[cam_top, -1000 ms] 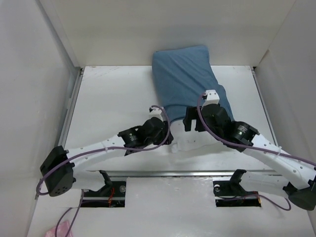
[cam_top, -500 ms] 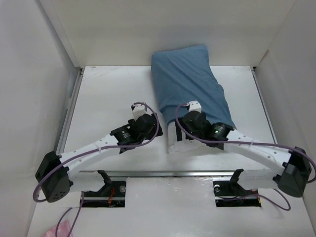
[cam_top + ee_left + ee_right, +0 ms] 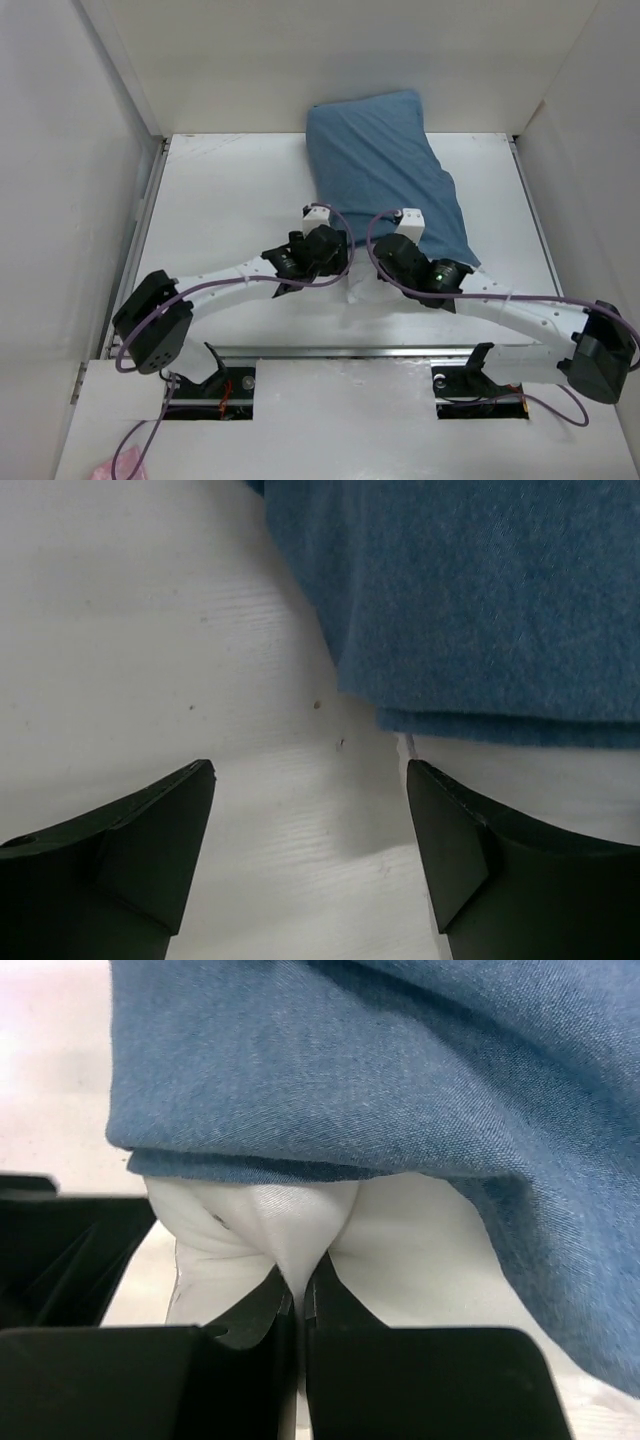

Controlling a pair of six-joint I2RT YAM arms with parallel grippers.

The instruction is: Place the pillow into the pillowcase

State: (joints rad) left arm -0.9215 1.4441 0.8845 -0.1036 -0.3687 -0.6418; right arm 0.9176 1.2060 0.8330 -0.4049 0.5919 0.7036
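- The pillowcase (image 3: 385, 170) lies plump and slanted across the far middle of the counter (image 3: 230, 190). Its far end is up by the back wall and its mouth is turned toward the arms. That fullness suggests the pillow (image 3: 250, 1225) is nearly all inside.
- Only a white bulge of pillow shows, poking out of the mouth at the near end, between the two wrists.
- The right fingers (image 3: 285, 1310) are pressed tight together on a pinched fold of that white fabric, just below the blue hem. This grip probably serves to steady the loose end or to push it in.
- The left fingers (image 3: 150, 820) are spread wide and hold nothing. They sit low over bare counter at the mouth's left corner, with the hem just ahead of the gap between them.
- That placement looks meant for taking the hem and drawing it over the exposed end.
- The hem shows two layers there, and catching both would likely close the mouth rather than open it.
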